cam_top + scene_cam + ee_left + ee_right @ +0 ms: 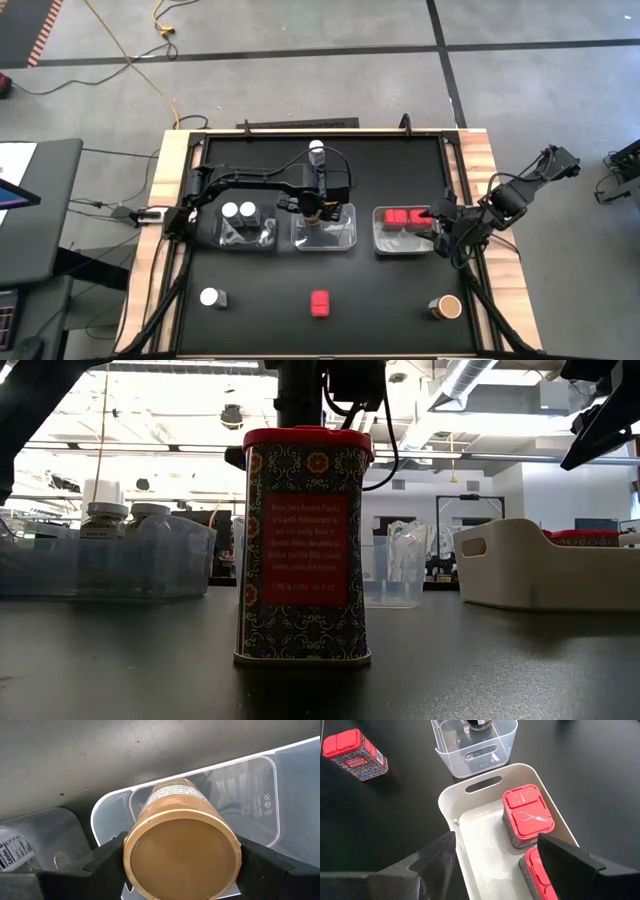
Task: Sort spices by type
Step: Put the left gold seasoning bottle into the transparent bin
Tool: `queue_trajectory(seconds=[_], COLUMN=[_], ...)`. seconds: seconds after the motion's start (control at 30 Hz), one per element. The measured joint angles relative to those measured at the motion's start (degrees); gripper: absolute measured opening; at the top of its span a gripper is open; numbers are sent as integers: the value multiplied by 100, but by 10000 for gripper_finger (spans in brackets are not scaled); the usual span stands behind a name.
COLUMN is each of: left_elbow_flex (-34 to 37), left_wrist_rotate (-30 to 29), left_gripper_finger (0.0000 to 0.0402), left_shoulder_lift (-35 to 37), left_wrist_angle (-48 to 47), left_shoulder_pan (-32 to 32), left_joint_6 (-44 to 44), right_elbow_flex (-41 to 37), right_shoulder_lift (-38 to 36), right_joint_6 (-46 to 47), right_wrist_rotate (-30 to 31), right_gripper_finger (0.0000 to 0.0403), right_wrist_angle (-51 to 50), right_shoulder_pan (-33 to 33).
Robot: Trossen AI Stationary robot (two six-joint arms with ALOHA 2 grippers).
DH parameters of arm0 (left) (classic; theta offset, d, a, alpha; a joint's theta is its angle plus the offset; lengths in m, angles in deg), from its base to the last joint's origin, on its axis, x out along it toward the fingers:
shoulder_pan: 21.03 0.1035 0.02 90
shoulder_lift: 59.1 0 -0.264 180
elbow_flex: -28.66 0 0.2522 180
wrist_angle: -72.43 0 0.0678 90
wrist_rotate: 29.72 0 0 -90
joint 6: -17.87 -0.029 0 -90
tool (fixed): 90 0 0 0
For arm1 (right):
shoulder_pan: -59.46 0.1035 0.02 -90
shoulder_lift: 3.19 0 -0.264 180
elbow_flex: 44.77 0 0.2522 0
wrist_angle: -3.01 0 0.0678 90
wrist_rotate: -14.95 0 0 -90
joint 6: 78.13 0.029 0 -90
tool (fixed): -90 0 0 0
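Observation:
My left gripper (320, 208) points down over the middle clear tray (342, 238) and is shut on a jar with a tan round top (182, 852). The left clear tray (247, 238) holds two white-capped jars (238, 212). The white tray (385, 243) holds red packets (527, 815); my right gripper (495, 865) hangs open above its right end, touching nothing. On the near table stand a white-capped jar (212, 297), a red packet (319, 303) and a tan-topped jar (446, 307). Another white-capped jar (317, 151) stands near the far edge. My left gripper pinches the tan-topped jar between its two fingers (107, 857), on opposite sides of the jar just below the lid's rim (129, 851). The fingers come from above, pointing down. The jar hangs upright over the middle clear tray; whether its base touches the tray's floor does not show.
The black table top has raised wooden edges (170, 160) left and right. In the low view the near red packet (305, 545) stands close to the camera and hides the middle tray's contents. Bare table lies between the trays and the near row of spices.

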Motion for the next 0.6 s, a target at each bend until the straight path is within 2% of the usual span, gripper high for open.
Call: queue_trajectory(seconds=[0.23,0.6], left_elbow_flex=[0,0], left_wrist_rotate=[-2,-4], left_gripper_finger=[297,334], left_shoulder_lift=[0,7], left_wrist_angle=[0,-3], left_shoulder_pan=[0,-2], left_joint_6=[-33,-33], right_elbow_flex=[0,0], right_shoulder_lift=[0,-1], right_joint_6=[0,0], right_wrist_rotate=[2,-2], right_gripper_finger=[305,305], right_wrist_angle=[0,0], right_shoulder_pan=[0,0])
